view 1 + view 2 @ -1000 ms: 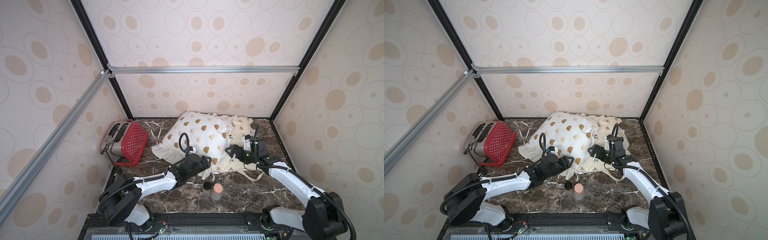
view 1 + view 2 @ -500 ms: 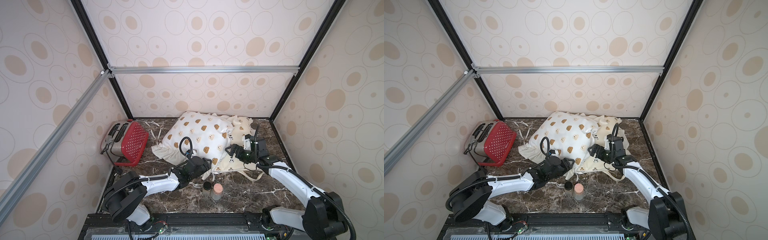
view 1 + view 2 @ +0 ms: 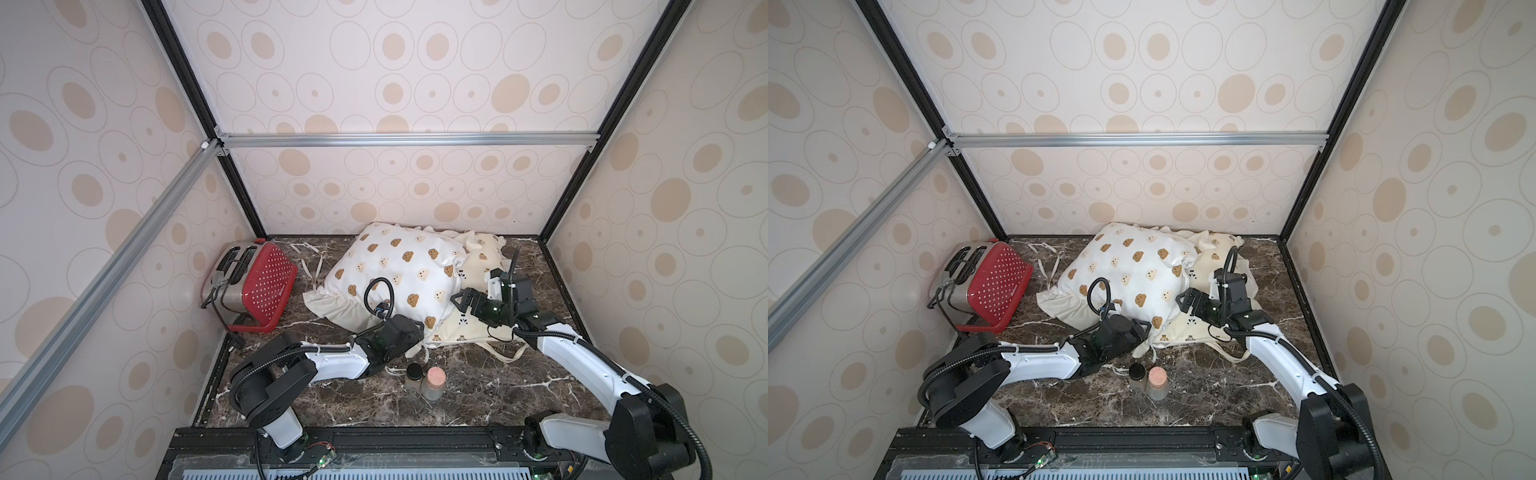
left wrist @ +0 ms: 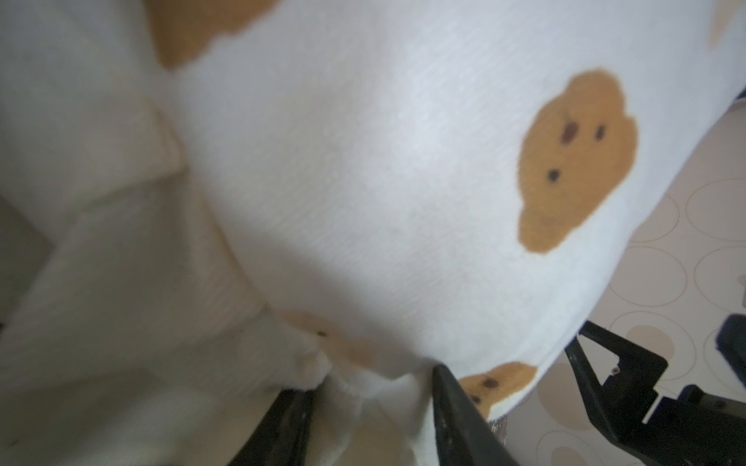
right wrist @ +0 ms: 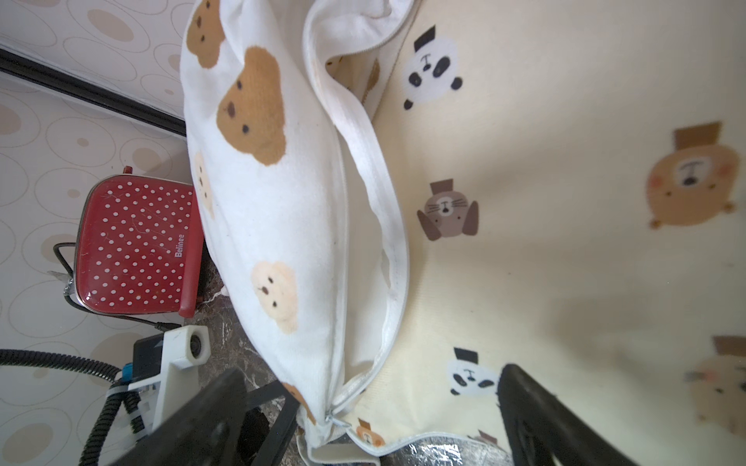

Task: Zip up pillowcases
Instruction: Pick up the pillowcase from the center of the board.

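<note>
Task is barely getting started, by my read. The white pillowcase (image 3: 399, 270) is lying tilted at rear-centre of the tabletop (image 3: 478, 390). It's resting partly on the cream-yellow pillowcase (image 3: 484, 259), which is sitting flat beneath it, toward the right wall.

In the right wrist view the white one's zip (image 5: 363, 133) is gaping along nearly its whole length, w/ the inner cushion showing thru. The slider (image 5: 336, 419) is sitting at the near corner, i.e. the start end, so no stretch is looking closed yet. Re the cream one's zip: a zip edge is showing along its near side, but can't tell if it's shut.

The left hand (image 4: 363, 387) is working at the white case's near corner, fingers partway open w/ corner fabric bunching btwn them. Can't tell if it's actually pinching. The right hand (image 3: 463, 300) is hovering fully spread, holding nothing, over the cream case & right beside the slider end of the white zip.

Left to do, I'm guessing: pin the corner, get the slider pull into the right hand, run it the full length, then check/do the cream case. So approx nothing is finished; both cases are needing work.
</note>
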